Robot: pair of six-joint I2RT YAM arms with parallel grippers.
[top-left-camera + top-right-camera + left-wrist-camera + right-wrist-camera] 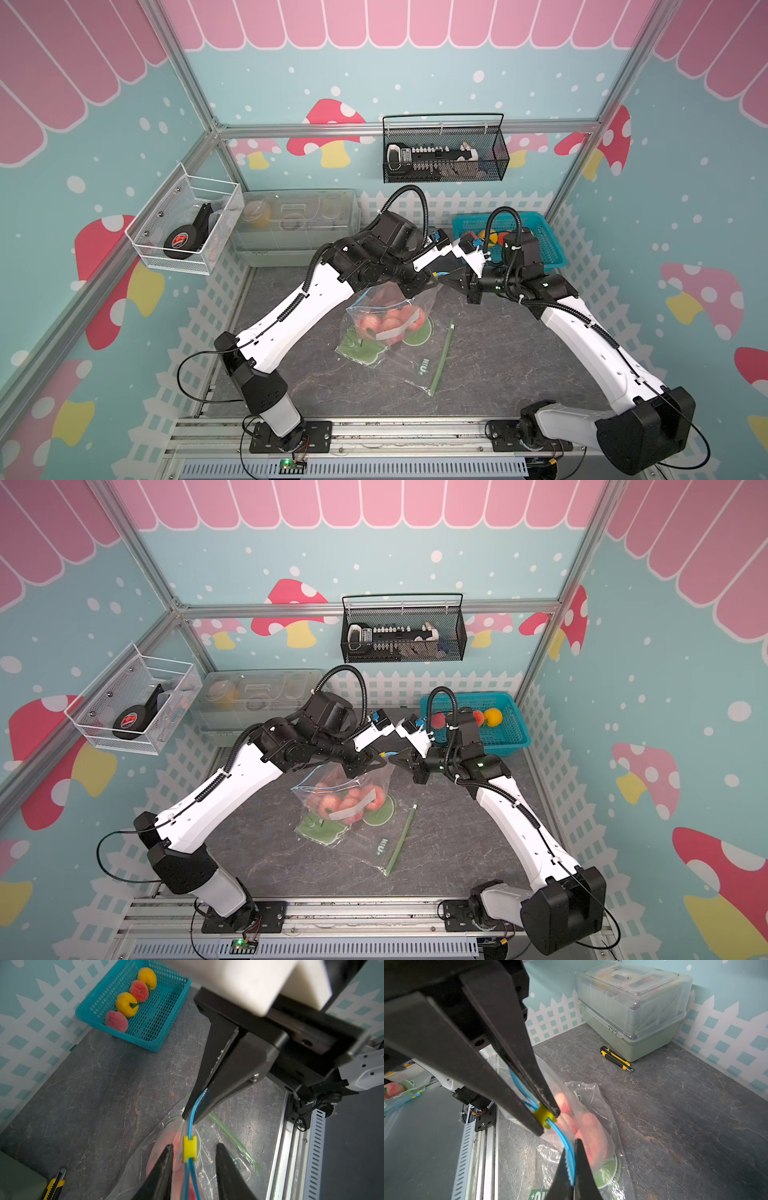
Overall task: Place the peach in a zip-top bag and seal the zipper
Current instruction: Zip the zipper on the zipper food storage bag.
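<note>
we are pinching the blue zipper track [190, 1126] with the right pincer [192, 1116], steadying the bag [422, 299] at frame centre, peach [390, 323] inside; the left pincer [194, 1145] is straddling the yellow slider [189, 1150], clamped or not we cannot tell

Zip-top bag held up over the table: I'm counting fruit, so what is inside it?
Several pink-red peaches show through the clear zip-top bag. Their exact number cannot be told: they overlap, and the left arm covers the bag's upper part.
</note>
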